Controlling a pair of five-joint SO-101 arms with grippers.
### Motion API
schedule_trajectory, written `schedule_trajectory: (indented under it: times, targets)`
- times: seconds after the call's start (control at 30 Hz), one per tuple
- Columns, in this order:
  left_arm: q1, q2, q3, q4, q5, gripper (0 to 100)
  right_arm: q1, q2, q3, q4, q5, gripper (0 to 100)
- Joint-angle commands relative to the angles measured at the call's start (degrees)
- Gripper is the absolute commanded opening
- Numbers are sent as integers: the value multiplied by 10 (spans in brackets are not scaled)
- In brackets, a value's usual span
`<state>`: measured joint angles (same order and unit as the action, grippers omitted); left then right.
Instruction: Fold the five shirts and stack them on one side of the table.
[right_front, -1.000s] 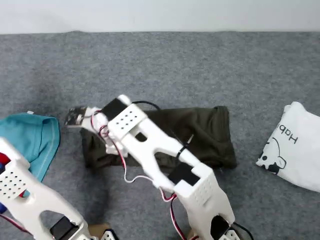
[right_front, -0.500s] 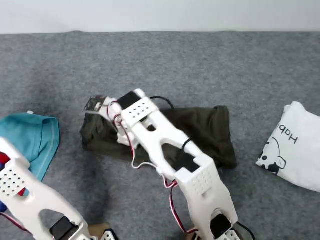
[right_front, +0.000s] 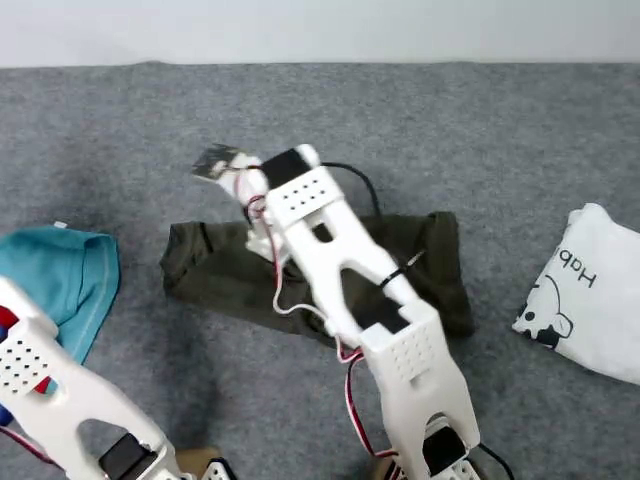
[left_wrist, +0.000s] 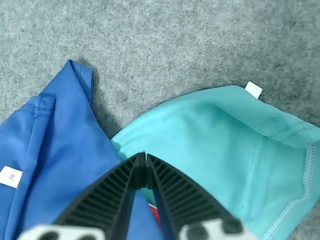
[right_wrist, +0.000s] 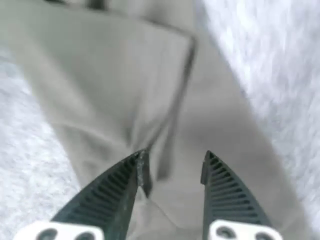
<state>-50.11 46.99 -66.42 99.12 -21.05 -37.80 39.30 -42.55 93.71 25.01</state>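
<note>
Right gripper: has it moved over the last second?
Yes. The right gripper shifted toward the far edge of the olive shirt, away from the teal shirt.

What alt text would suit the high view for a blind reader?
The right arm stretches across an olive shirt on a grey table. A teal shirt lies at the left edge, a white shirt at the right.

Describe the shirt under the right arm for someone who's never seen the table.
On the grey table, look mid-table, between the teal shirt and the white printed shirt. The olive shirt lies there in a long strip under the right arm. Unlike both neighbours, it is dark.
</note>
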Motion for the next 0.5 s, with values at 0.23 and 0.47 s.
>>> schedule_trajectory:
  times: [0.23, 0.47]
  targets:
    - [4, -8, -8, -4, -5, 8, -62, 73, -40, -58, -4, 6]
    - [3, -8, -8, -4, -5, 8, -100, 113, -40, -58, -3, 10]
